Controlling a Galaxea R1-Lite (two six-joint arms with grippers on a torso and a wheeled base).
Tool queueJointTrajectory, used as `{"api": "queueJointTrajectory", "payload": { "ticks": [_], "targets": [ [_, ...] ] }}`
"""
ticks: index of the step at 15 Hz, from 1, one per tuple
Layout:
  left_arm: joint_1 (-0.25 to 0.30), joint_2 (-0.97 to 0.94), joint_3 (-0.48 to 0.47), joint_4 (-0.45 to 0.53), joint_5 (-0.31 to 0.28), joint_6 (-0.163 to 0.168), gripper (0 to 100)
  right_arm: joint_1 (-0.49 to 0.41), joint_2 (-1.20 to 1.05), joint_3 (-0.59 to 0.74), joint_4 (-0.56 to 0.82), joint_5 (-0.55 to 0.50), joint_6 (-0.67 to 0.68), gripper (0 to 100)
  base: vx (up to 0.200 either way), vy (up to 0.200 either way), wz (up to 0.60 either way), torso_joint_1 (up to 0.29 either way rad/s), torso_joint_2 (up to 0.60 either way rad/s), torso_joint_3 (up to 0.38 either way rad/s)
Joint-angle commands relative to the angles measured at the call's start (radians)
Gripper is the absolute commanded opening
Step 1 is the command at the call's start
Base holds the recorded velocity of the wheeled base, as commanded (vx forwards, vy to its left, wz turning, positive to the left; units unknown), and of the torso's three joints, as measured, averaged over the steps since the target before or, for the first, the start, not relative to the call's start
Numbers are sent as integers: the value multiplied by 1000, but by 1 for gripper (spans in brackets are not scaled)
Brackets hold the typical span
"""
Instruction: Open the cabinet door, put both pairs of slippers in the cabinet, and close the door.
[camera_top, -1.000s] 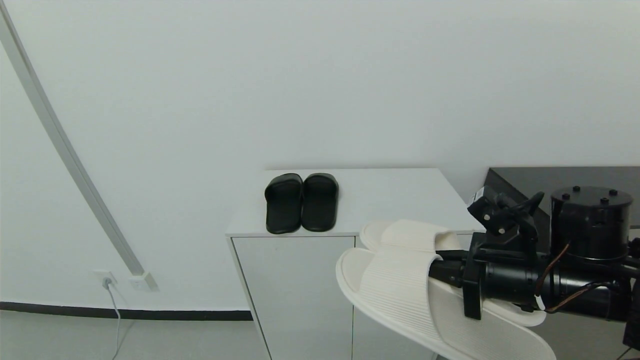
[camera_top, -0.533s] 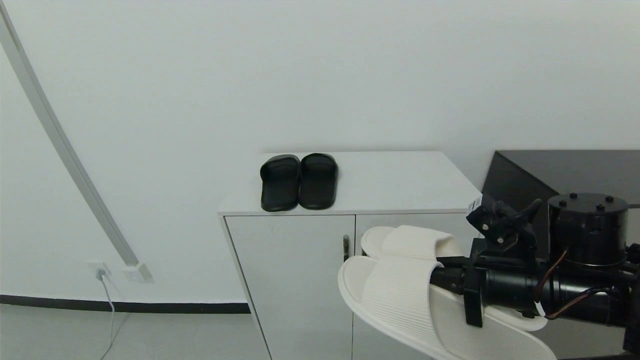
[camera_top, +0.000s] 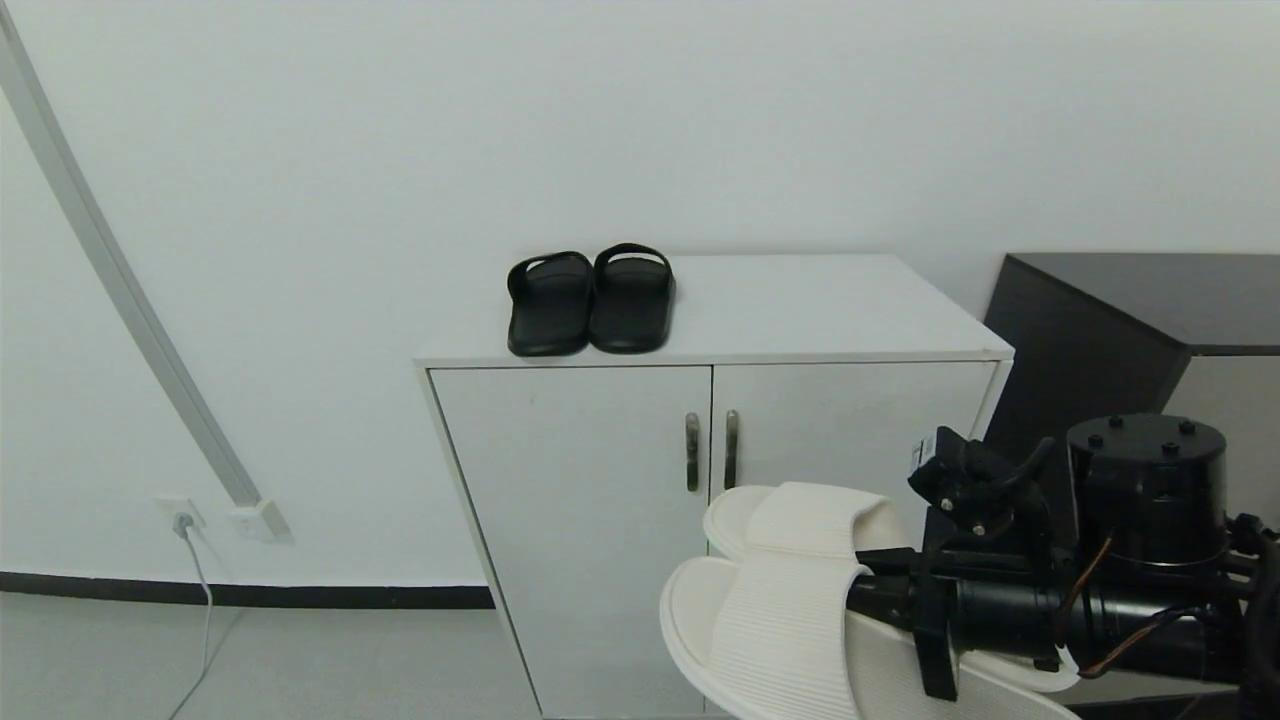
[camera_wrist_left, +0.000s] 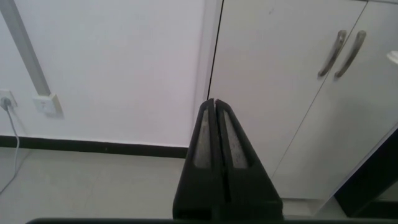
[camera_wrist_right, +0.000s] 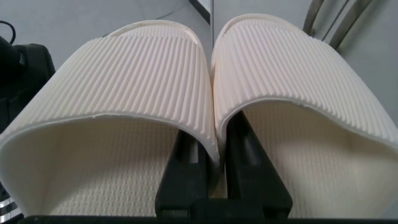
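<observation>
Atop closed cabinet (camera_top: 580, 500): black slippers (camera_top: 590, 300). Right gripper (camera_wrist_right: 214, 165) clamps white slippers (camera_top: 790, 620); left gripper (camera_wrist_left: 216, 121) clenched, empty.

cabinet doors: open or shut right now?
Shut. Both cabinet doors sit flush with the cabinet front, their handles side by side at the closed centre seam; no interior shows.

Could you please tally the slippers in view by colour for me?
black slippers: 2, on top of the cabinet
white slippers: 2, held by the right gripper
Total: 4
</observation>
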Motion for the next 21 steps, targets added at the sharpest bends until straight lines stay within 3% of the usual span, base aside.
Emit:
{"api": "queueJointTrajectory", "payload": {
  "ticks": [1,10,12,15,21],
  "targets": [
    [0,1,-1,0,0,-1,100,2,6,6,-2,0,-1,0,0,0,0,-168,486,315],
    [0,1,-1,-1,-2,7,100,1,7,26,-28,-1,-1,0,0,0,0,-134,468,332],
    [0,1,-1,0,-19,44,100,1,6,37,-30,-1,-1,0,0,0,0,-83,459,368],
    [0,1,1,0,-25,70,100,1,7,37,-36,-1,-3,0,0,0,0,-32,424,370],
    [-1,17,-1,3,-37,73,100,4,6,49,-37,2,-5,0,0,0,0,0,26,18]
  ]
}}
